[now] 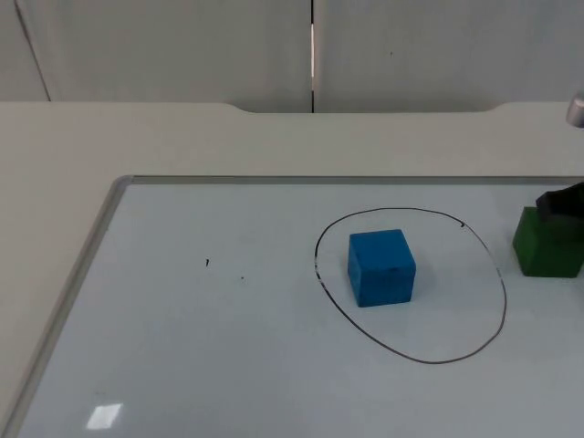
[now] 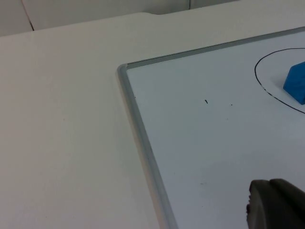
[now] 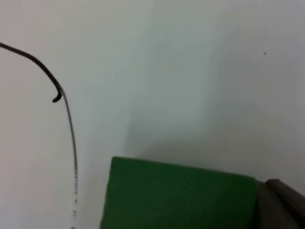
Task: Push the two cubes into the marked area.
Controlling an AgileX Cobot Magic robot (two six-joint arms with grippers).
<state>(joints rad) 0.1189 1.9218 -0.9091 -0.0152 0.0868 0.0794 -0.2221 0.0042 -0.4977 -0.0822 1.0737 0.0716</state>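
Observation:
A blue cube [image 1: 380, 266] sits inside the black hand-drawn oval [image 1: 497, 274] on the whiteboard, left of the oval's centre. A green cube [image 1: 547, 243] stands just outside the oval's right side, at the picture's right edge. My right gripper [image 1: 564, 203] rests against the green cube's far right top corner. In the right wrist view the green cube [image 3: 176, 195] lies close in front of the right gripper [image 3: 281, 202], with the oval's line [image 3: 66, 124] a short way to the left of it. The left gripper [image 2: 274, 205] waits over the whiteboard's left part, and the blue cube [image 2: 296, 86] is far from it.
The whiteboard's metal frame [image 1: 87, 265] runs along its left and far edges, with the beige table [image 1: 55, 164] around it. Small black specks [image 1: 207, 264] mark the board left of the oval. The grey partition wall [image 1: 182, 46] closes the back.

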